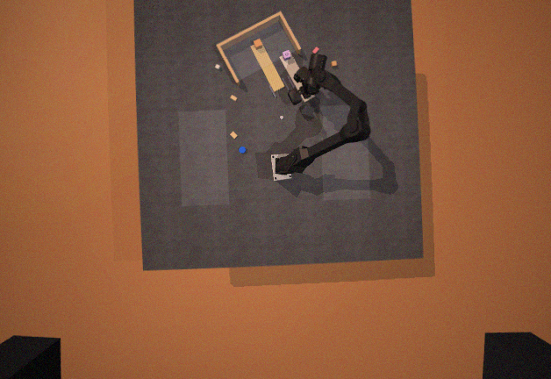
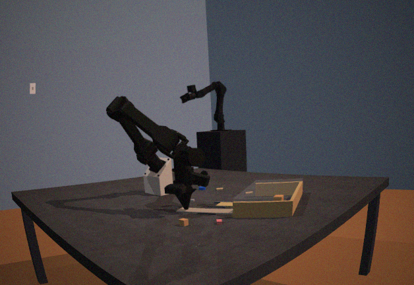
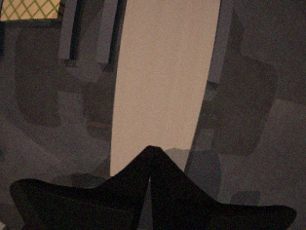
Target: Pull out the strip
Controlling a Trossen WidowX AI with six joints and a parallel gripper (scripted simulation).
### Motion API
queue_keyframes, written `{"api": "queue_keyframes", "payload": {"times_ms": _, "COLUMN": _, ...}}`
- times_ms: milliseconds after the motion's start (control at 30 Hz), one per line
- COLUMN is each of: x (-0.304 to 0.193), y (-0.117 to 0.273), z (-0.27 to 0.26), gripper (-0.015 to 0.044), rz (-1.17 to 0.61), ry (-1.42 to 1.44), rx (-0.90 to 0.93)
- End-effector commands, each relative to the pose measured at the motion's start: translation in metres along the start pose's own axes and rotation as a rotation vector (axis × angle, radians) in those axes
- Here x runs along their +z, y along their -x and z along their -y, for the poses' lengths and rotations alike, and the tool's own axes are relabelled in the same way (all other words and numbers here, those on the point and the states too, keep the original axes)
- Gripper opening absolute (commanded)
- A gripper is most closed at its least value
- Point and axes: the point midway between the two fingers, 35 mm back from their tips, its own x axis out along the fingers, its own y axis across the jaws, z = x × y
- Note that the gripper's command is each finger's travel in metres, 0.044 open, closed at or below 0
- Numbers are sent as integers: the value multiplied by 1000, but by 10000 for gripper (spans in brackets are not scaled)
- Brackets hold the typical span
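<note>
The gripper (image 3: pixel 149 157) has its fingers clenched tight together with nothing between them, the joined tips pressed down on the near end of the pale strip (image 3: pixel 165 59). From the tips the pale strip runs straight ahead, reaching into the open side of the wooden tray (image 1: pixel 226 56). The labelled cube (image 1: pixel 286 54), purple, rests on the far end of that strip, ahead of the fingers and just inside the tray's mouth. Beside the pale strip, on the side away from the arm, lies the yellow strip (image 1: pixel 269 69), parallel and apart from it, with an orange cube (image 1: pixel 257 43) on its far end deeper in the tray. On the arm's side of the fingers, a pink block (image 1: pixel 315 49) and a small orange block (image 1: pixel 333 63) sit loose on the table (image 1: pixel 378 214), near but not touching the gripper. Well to the left of the fingers, beyond the yellow strip, lie a blue disc (image 1: pixel 242 149) and two tan blocks (image 1: pixel 233 134).
</note>
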Motion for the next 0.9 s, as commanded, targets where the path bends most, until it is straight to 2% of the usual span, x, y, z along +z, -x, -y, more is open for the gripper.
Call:
{"api": "queue_keyframes", "payload": {"times_ms": 0, "x": -13, "y": -5, "z": -3, "gripper": 0, "rz": -23, "ry": 7, "rx": 9}}
{"api": "queue_keyframes", "payload": {"times_ms": 867, "x": -51, "y": -5, "z": -4, "gripper": 0, "rz": -24, "ry": 9, "rx": 9}}
